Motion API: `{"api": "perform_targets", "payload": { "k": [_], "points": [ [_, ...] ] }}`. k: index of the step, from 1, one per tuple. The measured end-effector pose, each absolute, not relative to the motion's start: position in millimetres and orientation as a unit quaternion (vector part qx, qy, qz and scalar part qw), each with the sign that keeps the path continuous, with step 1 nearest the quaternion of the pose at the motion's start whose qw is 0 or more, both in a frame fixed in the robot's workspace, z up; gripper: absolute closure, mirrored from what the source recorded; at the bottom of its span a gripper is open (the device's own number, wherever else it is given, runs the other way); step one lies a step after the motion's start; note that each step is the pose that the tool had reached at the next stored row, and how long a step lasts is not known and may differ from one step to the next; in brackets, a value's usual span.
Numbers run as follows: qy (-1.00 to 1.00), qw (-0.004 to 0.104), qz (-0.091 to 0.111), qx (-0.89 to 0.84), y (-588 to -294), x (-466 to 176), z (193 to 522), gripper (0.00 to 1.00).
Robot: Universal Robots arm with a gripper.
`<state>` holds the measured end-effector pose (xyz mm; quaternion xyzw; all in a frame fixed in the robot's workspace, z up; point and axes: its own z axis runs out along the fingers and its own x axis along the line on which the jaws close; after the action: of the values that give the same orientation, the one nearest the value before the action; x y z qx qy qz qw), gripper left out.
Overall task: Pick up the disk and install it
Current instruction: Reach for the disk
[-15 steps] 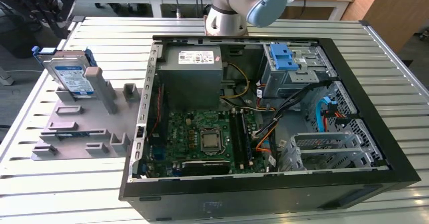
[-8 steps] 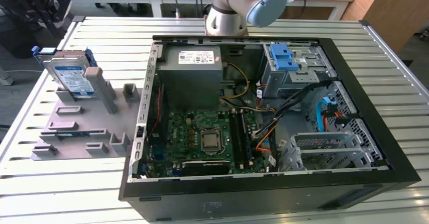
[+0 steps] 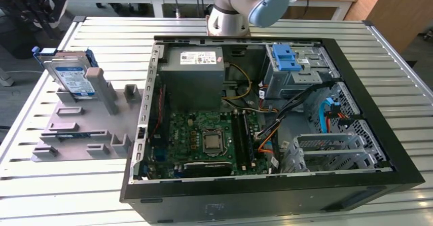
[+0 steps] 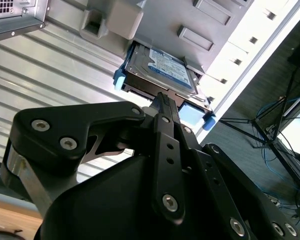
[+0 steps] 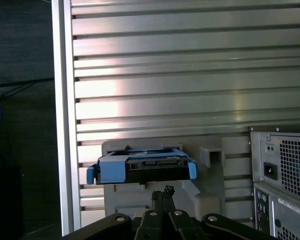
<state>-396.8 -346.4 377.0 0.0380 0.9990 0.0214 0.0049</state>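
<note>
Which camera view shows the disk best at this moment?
The second wrist view: the disk is close, its labelled face and blue carrier corners clear. The exterior view shows it smaller, standing in the grey fixture. The first wrist view shows it edge-on.

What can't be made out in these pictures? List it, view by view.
Disk lower edge: exterior view, behind the grey stand's posts.
Disk label: first wrist view, seen edge-on.
Disk near edge: second wrist view, partly behind the tool.
Arm: exterior view, cut off at top edge.
</note>
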Motion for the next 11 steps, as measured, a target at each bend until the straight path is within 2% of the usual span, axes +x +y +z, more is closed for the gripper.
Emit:
{"api": "perform_targets", "payload": {
  "k": [11],
  "points": [
    [0.999, 0.005, 0.021, 0.038, -346, -409, 376, 0.89]
  ]
}}
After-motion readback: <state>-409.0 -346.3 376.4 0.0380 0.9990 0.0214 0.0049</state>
